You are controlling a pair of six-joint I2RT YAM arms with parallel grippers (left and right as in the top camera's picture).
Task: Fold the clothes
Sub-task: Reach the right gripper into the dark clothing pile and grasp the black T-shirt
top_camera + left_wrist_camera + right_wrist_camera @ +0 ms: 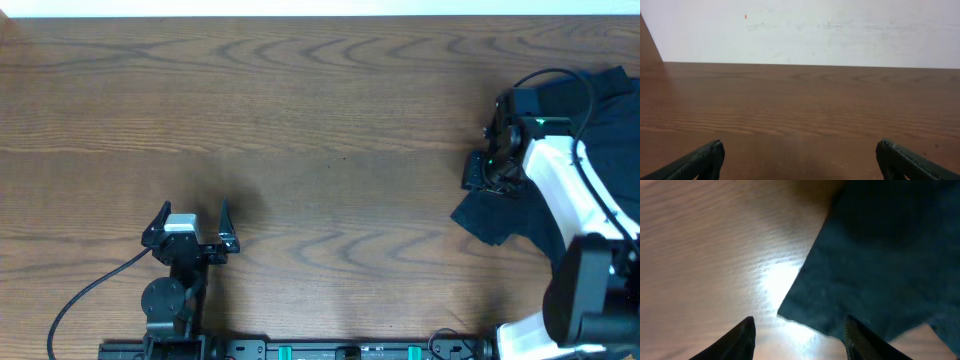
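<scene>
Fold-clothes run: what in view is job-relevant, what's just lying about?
Job:
- dark navy soft cloth garments, far right
- right hand, over their corner

Lying about:
- left hand, open over bare wood, away from the cloth
- brown wood-grain table; nothing else on it

I see soft, matt dark cloth in the clothes [490, 218]; the tabletop [320, 150] is smooth wood grain with a light sheen.

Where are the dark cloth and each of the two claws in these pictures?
dark cloth [492, 218]: overhead view, its lower left corner.
left gripper [193, 211]: overhead view, midway between its fingertips.
right gripper [799, 325]: right wrist view, midway between its fingertips.
</scene>
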